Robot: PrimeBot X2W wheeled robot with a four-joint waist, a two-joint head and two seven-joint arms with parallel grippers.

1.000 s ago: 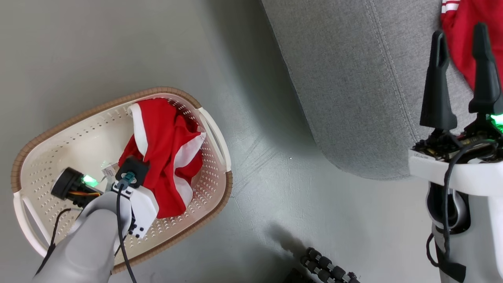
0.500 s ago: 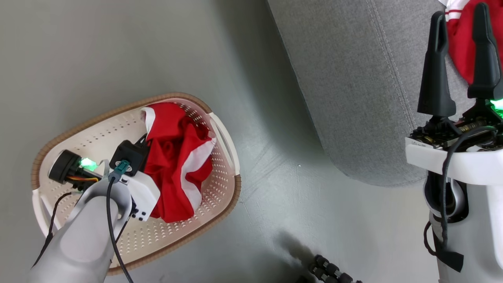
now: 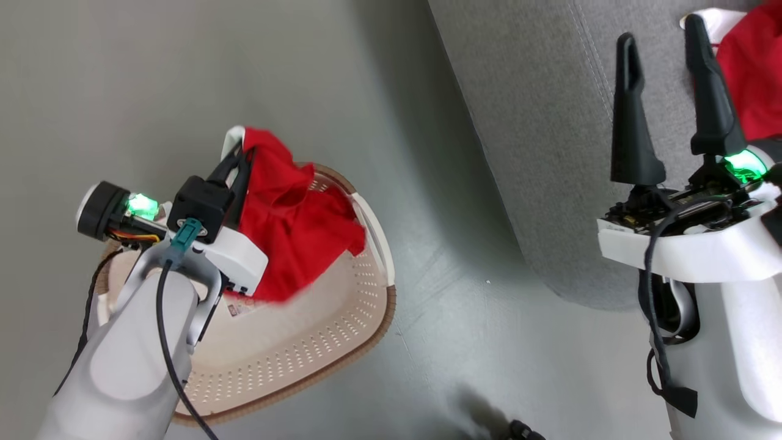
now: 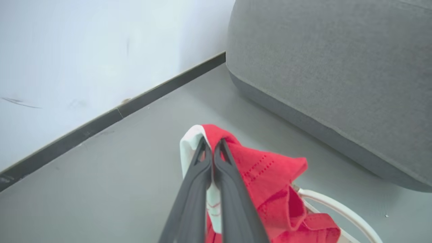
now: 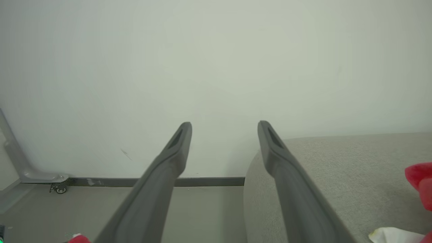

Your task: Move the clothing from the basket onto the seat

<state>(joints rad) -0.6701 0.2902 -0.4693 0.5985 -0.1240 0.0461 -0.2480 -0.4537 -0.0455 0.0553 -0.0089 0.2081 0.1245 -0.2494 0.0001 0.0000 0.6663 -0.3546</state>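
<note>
Head view: the left gripper (image 3: 239, 150), its two dark fingers pressed together on the white-trimmed edge of a red garment (image 3: 293, 226), holds the cloth in the air on the floor (image 3: 153, 73) side, well apart from the grey seat (image 3: 550, 153). The garment drapes over the far half of the cream basket (image 3: 342, 330), which stands on the floor beside the seat's rounded corner; the cloth's lower edge is blurred. The right gripper (image 3: 660, 30) hovers over the seat with fingers spread wide and nothing between them. A second red garment (image 3: 751, 79) lies on the seat just beside it.

Left wrist view: the left gripper (image 4: 212, 141) pinches the red garment (image 4: 266, 168) at its white hem. The seat's (image 4: 330, 67) side rises beyond, and a white basket handle (image 4: 330, 202) shows under the cloth, nearer than the seat. A dark skirting board (image 4: 135, 104) runs up to the seat along a pale wall (image 4: 67, 50).

Right wrist view: the right gripper's (image 5: 225, 125) fingers stand well apart and empty above the seat's (image 5: 337, 162) edge, with the second red garment (image 5: 418, 175) lying on the seat top.
</note>
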